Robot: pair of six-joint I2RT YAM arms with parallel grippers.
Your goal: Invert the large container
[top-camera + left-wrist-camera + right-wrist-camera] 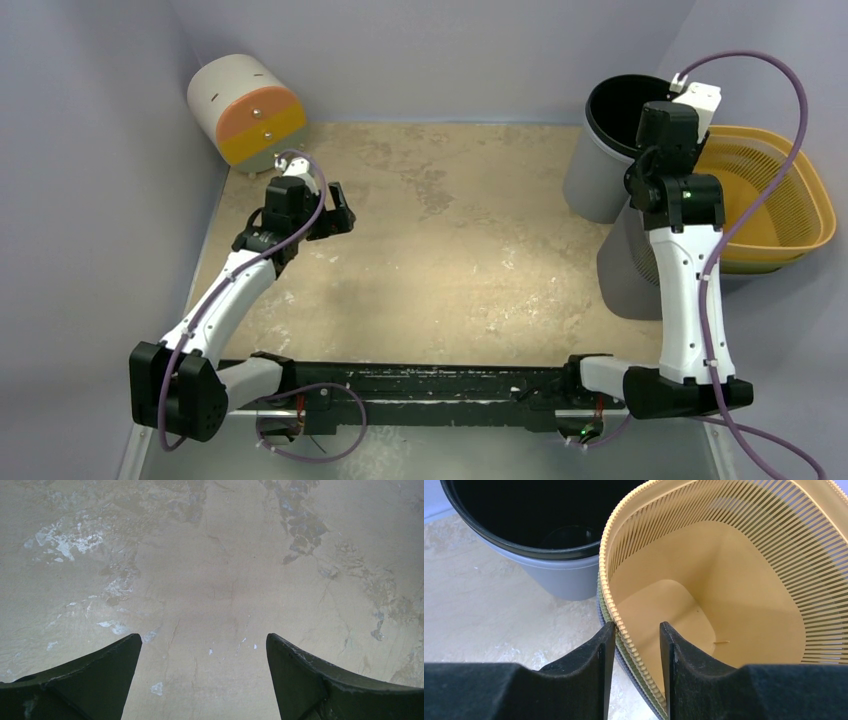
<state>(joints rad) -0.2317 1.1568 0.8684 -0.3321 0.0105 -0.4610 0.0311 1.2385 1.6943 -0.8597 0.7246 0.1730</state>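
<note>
Left of the grey bin [598,180] the worktop [450,250] lies bare right across to the left gripper [202,645], whose fingers stand wide apart over worn surface; a hand could sweep through freely there. Far to the bin's left, a white-and-orange drum [245,110] lying on its side blocks the back corner. Right of the bin it is crowded. The yellow slatted basket [724,605] sits just beside the bin's wall, leaving only a narrow wedge of worktop between them. The right gripper [636,630] fills the near end of that wedge, one finger outside the basket's rim and one inside. The bin's mouth and the basket's bowl both stand open from above.
</note>
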